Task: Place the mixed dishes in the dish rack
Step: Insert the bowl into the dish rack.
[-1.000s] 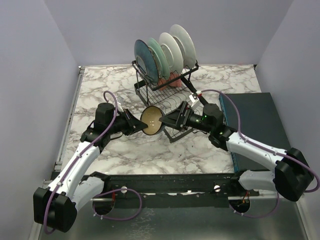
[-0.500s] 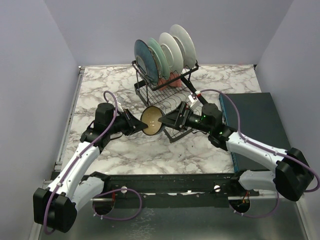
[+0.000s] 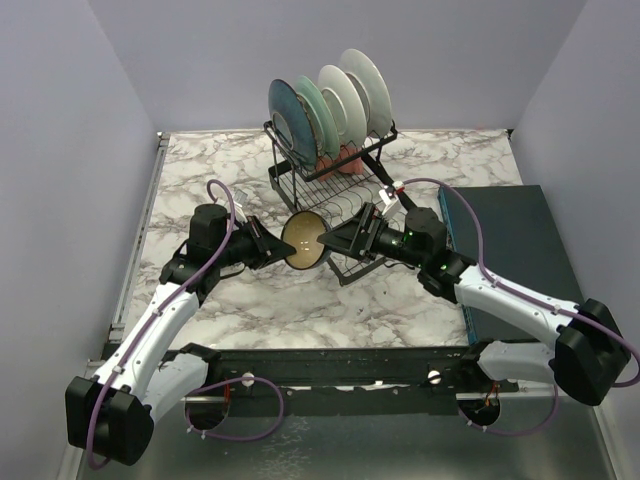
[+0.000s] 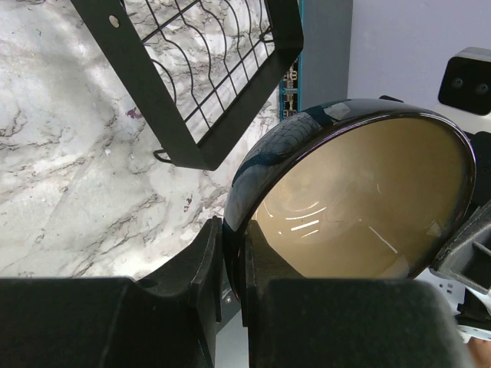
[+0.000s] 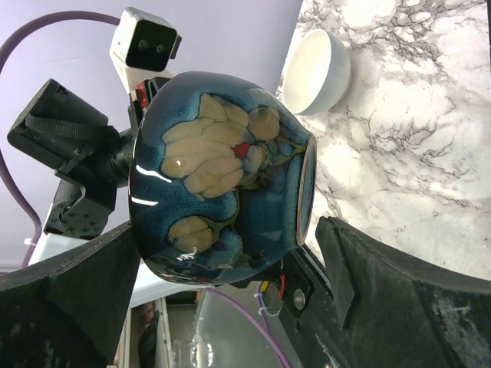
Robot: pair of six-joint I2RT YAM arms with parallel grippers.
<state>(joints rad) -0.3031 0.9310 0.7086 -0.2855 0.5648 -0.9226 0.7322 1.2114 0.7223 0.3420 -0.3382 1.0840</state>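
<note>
A dark bowl with a tan inside (image 3: 303, 243) hangs tilted on its side just in front of the dish rack's (image 3: 330, 178) lower tray. My left gripper (image 3: 282, 254) is shut on its rim, one finger inside and one outside (image 4: 234, 239). My right gripper (image 3: 326, 240) is open, with its fingers (image 5: 383, 284) standing either side of the bowl's blue flowered outside (image 5: 222, 176) and a gap still showing. Several plates (image 3: 330, 100) stand in the upper basket, with pink mugs (image 3: 338, 160) under them. A white bowl (image 5: 316, 70) lies on the marble.
A dark teal flat slab (image 3: 510, 240) lies at the right of the table. The rack's black lower tray frame (image 4: 146, 73) is close behind the held bowl. Marble tabletop (image 3: 200, 170) stretches to the left of the rack.
The right arm has hardly moved. The left gripper and the bowl have hardly moved.
</note>
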